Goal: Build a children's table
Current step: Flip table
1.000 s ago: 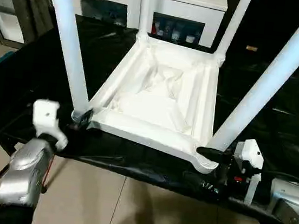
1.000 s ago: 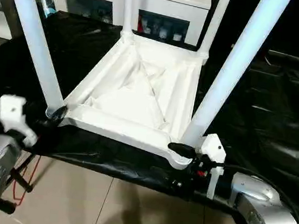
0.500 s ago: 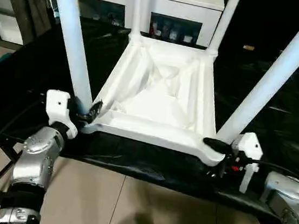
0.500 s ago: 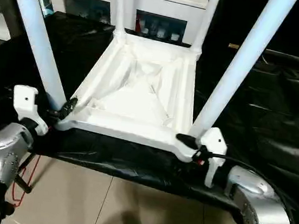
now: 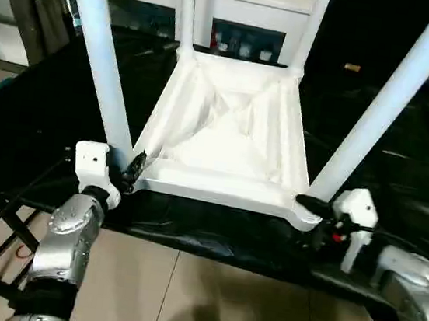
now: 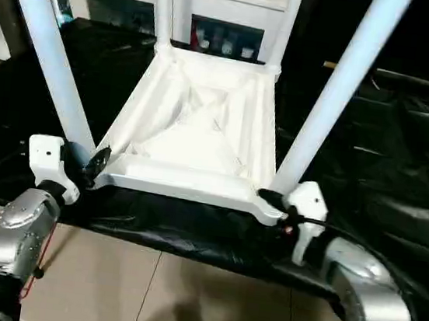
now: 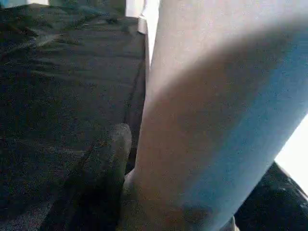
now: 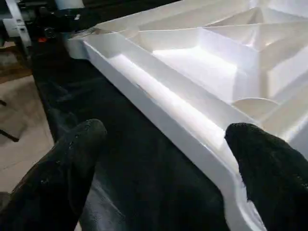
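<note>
The tabletop lay upside down in the middle of the frame on the black-covered surface, with all four legs standing up from its corner sockets. Compared with a second earlier, both arms had moved in toward its near edge. The left pincer, which had been lower and further out, now sat against the near left corner at the foot of that leg. The right pincer was at the near right corner socket. I judge that the legs were already fitted and the robot was preparing to take hold of the table, perhaps to turn it over.

Both silver forearms reached forward from the lower corners of the frame. In the right wrist view the right pincer was open, with its fingers on either side of the tabletop rim. The left wrist view was very close to the leg, so I could not tell whether the left pincer was open or closed.
</note>
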